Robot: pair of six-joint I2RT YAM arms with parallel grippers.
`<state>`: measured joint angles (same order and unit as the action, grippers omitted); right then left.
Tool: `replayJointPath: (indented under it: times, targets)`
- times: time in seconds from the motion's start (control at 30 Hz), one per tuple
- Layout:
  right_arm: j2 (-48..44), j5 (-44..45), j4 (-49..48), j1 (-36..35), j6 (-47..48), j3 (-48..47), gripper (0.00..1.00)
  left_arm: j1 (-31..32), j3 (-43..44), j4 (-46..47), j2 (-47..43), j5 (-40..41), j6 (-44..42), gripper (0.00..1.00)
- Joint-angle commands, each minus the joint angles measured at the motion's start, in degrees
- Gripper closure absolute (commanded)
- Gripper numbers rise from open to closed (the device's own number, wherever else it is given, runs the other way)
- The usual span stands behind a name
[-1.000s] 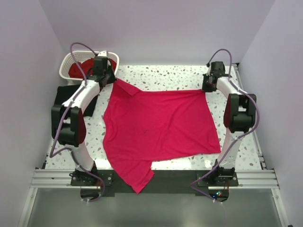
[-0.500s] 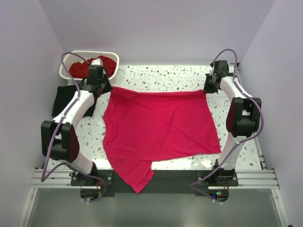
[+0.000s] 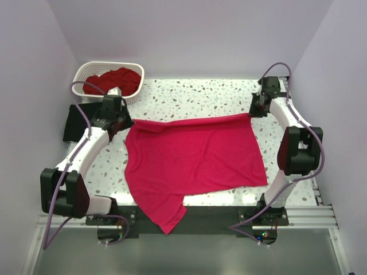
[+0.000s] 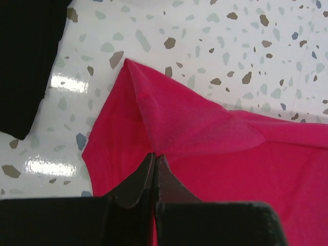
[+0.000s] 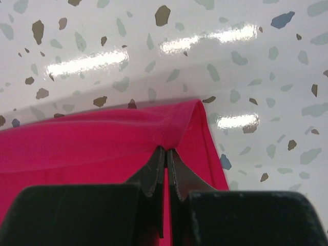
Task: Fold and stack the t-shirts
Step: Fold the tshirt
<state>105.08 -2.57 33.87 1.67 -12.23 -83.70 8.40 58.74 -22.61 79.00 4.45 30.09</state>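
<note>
Top external view showed the left gripper (image 3: 121,122) and right gripper (image 3: 253,113) each clamped onto a far corner of the pinkish-red t-shirt (image 3: 195,157) — evidently to hold that edge taut for folding.

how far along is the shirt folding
Done: nothing surely; the black shirt lies aside, fold unclear. In hand: left fingers and right fingers pinch far corners of the pink shirt, spread out. Left: folding it, the red shirt in the basket, stacking.

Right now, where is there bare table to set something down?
Bare: the far strip of table between the basket and the right arm; a smaller patch between the left arm and the pink-red shirt. Crowded: the far-left corner, with basket, black shirt, arm.
</note>
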Motion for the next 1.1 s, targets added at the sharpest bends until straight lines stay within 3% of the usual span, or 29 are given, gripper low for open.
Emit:
replayJointPath:
  times: [0.0, 0.6, 1.07]
  targets:
    - [-3.30, 1.08, 0.41, 0.26, -1.39, 1.87, 1.00, -0.05, -3.27, 0.29, -5.77, -0.58, 2.51, 1.00]
    - [-0.40, 2.39, -0.56, 0.26, -3.85, 9.08, 1.00, -0.05, -20.32, 4.06, -12.47, -7.96, 7.70, 1.00]
    - [-1.19, 2.39, 2.78, 0.26, -3.15, 5.13, 1.00, -0.05, -12.95, -2.96, -15.10, -9.10, 5.86, 1.00]
